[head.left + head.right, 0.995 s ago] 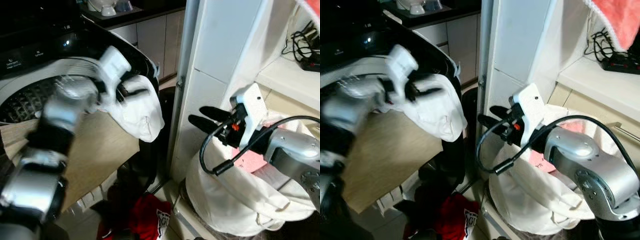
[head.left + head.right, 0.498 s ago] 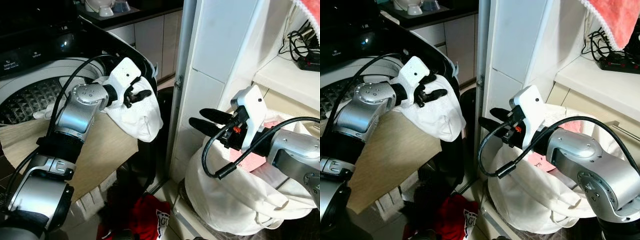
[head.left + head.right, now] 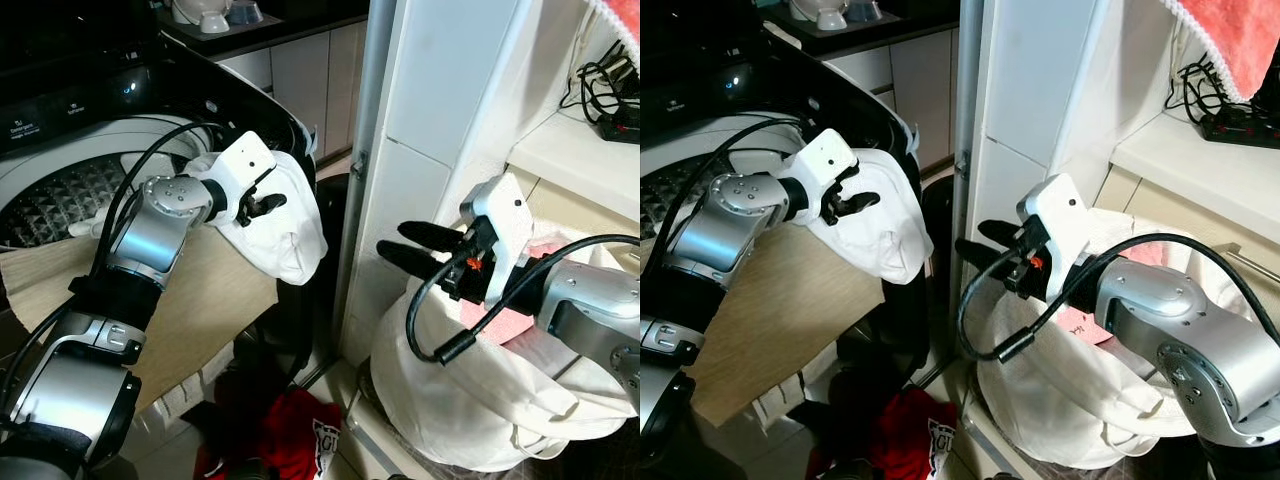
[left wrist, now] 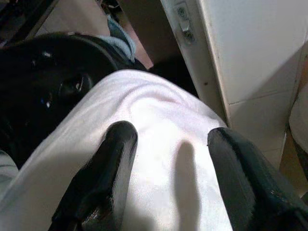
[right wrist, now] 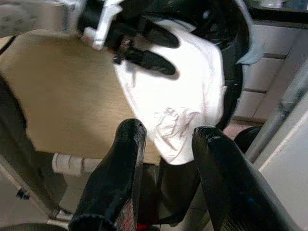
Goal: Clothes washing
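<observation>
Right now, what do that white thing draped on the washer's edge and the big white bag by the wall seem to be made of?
The white garment looks like soft, matte cotton-type cloth: it sags over the washer rim in folds. The white laundry bag also looks like fabric, perhaps a heavier weave; it slumps and creases while keeping a rounded shape. The exact fibre cannot be told.

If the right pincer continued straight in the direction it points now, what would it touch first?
Most likely the white garment hanging over the washing machine's rim: the right pincer aims at it across an open gap. The left pincer is just above that line; depth is uncertain.
</observation>
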`<state>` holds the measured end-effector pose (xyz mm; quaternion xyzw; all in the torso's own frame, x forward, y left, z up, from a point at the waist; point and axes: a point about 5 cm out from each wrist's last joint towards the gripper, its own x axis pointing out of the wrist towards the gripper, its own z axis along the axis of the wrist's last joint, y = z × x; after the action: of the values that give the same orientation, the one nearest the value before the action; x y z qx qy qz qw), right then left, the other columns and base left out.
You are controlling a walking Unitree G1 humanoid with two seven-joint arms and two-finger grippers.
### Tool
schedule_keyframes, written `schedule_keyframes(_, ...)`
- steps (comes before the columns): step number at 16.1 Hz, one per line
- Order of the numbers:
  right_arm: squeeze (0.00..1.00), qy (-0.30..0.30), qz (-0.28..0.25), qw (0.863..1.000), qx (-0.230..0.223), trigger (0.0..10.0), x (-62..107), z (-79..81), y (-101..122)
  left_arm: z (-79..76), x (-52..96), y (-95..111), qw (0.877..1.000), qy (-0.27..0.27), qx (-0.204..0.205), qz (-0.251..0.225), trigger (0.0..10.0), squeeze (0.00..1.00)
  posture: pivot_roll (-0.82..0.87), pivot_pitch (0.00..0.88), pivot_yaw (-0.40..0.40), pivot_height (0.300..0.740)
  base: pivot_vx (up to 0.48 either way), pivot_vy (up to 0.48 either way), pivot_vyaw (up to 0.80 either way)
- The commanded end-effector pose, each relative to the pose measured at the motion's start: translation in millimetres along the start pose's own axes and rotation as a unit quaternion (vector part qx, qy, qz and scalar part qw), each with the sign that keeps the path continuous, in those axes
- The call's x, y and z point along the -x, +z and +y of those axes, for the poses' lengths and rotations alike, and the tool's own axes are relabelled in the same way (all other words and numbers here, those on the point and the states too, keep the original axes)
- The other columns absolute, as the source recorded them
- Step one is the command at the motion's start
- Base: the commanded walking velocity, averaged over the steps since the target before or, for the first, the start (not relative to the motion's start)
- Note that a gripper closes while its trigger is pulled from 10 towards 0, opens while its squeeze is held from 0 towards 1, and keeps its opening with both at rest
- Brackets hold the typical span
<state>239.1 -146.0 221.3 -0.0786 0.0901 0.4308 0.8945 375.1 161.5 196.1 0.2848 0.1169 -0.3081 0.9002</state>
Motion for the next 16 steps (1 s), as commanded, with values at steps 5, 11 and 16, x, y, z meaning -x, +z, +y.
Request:
schedule_keyframes(5,0.0,0.02,-0.001,1.0,0.017,10.0,1.3,6.7,1.3,7.3,1.5,1.5,1.0,0.018,0.004,0.0,0.0,0.0,-0.12,0.0,0.031,0.74,0.0,0.0,0.0)
schedule_keyframes(11,0.0,0.022,0.0,1.0,0.021,10.0,1.9,7.2,0.9,16.1,0.6,-0.2,0.998,0.062,-0.009,0.003,0.0,0.0,-0.12,0.0,0.034,0.74,0.0,0.0,0.0)
schedule_keyframes(16,0.0,0.023,0.0,1.0,0.022,10.0,1.7,7.3,0.8,25.2,1.9,-1.8,0.995,0.096,-0.013,0.005,0.0,0.0,-0.12,0.0,0.035,0.74,0.0,0.0,0.0)
